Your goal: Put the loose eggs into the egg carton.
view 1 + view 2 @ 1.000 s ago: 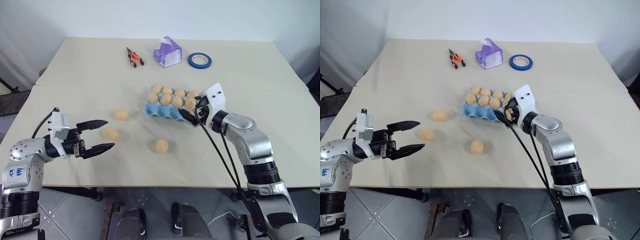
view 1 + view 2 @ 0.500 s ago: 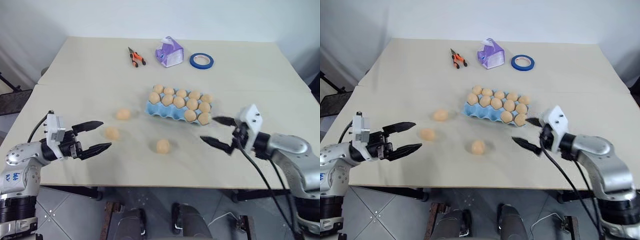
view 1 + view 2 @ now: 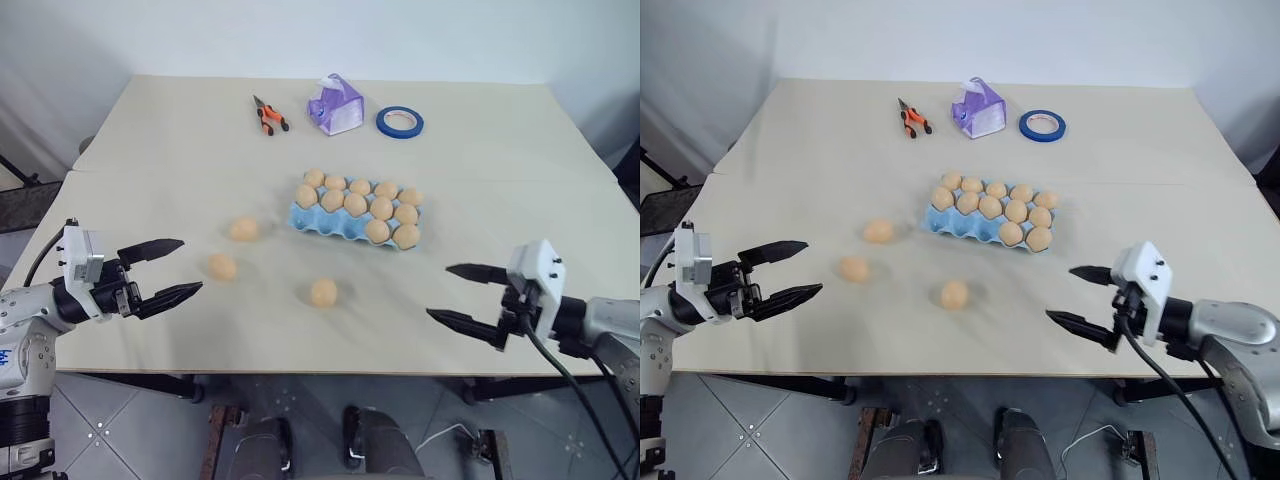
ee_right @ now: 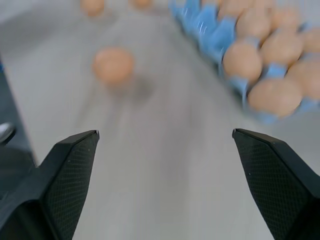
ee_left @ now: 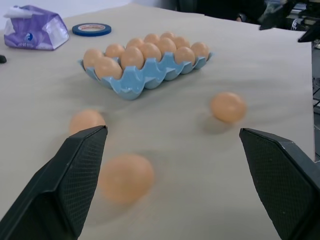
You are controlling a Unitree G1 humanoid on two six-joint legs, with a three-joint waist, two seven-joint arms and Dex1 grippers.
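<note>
The right gripper has withdrawn from the right end of the egg carton, where its fingers stood a second ago, and now hovers empty with jaws spread wide over the table near its front right edge, well apart from the carton. The carton's right-end cups, then covered by that gripper, now show eggs. The left gripper has drawn slightly outward toward the front left edge, away from the nearest loose egg.

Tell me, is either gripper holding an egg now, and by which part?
Nothing is held. The left gripper and the right gripper are both open and empty, apart from the three loose eggs on the table.
</note>
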